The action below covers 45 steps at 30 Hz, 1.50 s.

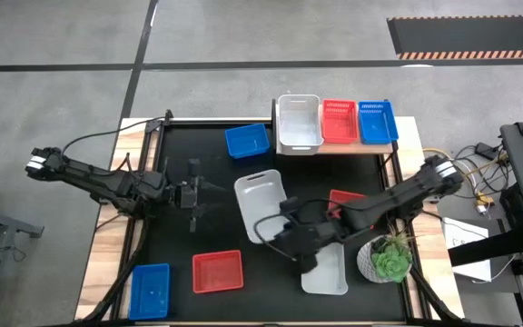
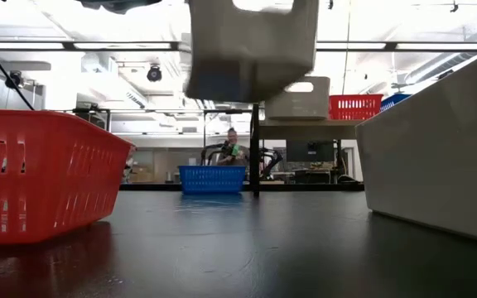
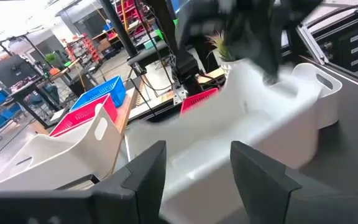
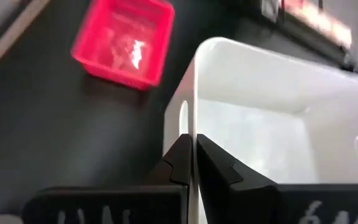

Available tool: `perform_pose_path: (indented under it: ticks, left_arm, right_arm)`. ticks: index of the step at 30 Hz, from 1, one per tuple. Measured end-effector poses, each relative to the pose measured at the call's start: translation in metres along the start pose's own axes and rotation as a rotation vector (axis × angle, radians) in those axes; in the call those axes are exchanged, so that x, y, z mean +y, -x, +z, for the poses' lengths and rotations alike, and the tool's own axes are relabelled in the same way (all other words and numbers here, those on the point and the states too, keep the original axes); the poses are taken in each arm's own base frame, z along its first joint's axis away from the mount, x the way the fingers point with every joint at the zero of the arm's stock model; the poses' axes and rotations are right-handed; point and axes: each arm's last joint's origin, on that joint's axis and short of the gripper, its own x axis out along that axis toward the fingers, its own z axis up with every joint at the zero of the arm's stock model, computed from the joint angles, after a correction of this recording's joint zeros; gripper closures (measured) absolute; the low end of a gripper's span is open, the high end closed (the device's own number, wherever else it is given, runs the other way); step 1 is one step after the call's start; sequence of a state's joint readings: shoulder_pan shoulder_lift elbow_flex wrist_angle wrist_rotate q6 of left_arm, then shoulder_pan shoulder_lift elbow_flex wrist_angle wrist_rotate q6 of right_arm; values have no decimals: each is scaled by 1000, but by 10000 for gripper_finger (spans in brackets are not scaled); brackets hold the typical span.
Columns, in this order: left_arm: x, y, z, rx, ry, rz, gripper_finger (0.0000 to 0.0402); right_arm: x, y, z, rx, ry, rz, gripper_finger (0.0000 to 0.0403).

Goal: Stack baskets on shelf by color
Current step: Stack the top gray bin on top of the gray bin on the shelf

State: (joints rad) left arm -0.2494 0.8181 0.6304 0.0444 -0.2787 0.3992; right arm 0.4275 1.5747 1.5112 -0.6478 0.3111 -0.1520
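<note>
Clamped on the thin wall of a white basket (image 4: 260,124), the right gripper (image 4: 191,158) has its two dark fingers pressed together over the rim, one inside and one outside, beside the handle slot. Seen from above, this white basket (image 1: 261,207) hangs tilted over the middle of the black table (image 1: 180,250), lifted clear of it in the low view (image 2: 251,45). Just behind the right gripper (image 1: 284,229) another white basket (image 1: 327,272) lies on the table, near a potted plant (image 1: 389,259). A red basket (image 1: 218,272) and a blue basket (image 1: 150,291) sit to its far side, a second blue basket (image 1: 247,142) ahead. On the wooden shelf (image 1: 405,134) stand a white basket (image 1: 299,123), a red one (image 1: 339,122) and a blue one (image 1: 377,122). Another red basket (image 1: 345,198) appears partly hidden under the right arm. The left gripper (image 1: 195,195) hovers with fingers (image 3: 145,180) apart, facing the lifted basket.
</note>
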Motion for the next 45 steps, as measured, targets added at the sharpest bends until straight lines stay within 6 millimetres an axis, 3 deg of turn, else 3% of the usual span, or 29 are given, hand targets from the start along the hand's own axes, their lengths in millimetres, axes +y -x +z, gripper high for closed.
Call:
perform_pose_path:
  ticks: [6, 14, 18, 21, 26, 34, 39, 45]
  left_arm:
    - [0, 0, 0, -1, 0, 0, 237]
    - [0, 0, 0, -1, 0, 1, 237]
    - [0, 0, 0, -1, 1, 1, 237]
    - [0, 0, 0, -1, 1, 1, 237]
    - [0, 0, 0, -1, 1, 1, 237]
    - [0, 0, 0, -1, -4, 1, 237]
    - [0, 0, 0, 0, -3, 0, 237]
    - [-1, -3, -1, 10, -5, -3, 237]
  right_arm:
    - [-1, 41, 6, -101, 52, 5, 394]
    - [-12, 69, 6, -148, 164, -73, 394]
    - [-22, 88, 4, -155, 200, -192, 394]
    - [-41, 106, -2, -146, 172, -303, 394]
    - [-91, 127, -18, -132, 37, -446, 394]
    - [-171, 129, -62, -56, -88, -404, 394]
    - [-199, 131, -86, -30, -166, -335, 394]
    - [-209, 132, -99, -12, -206, -310, 394]
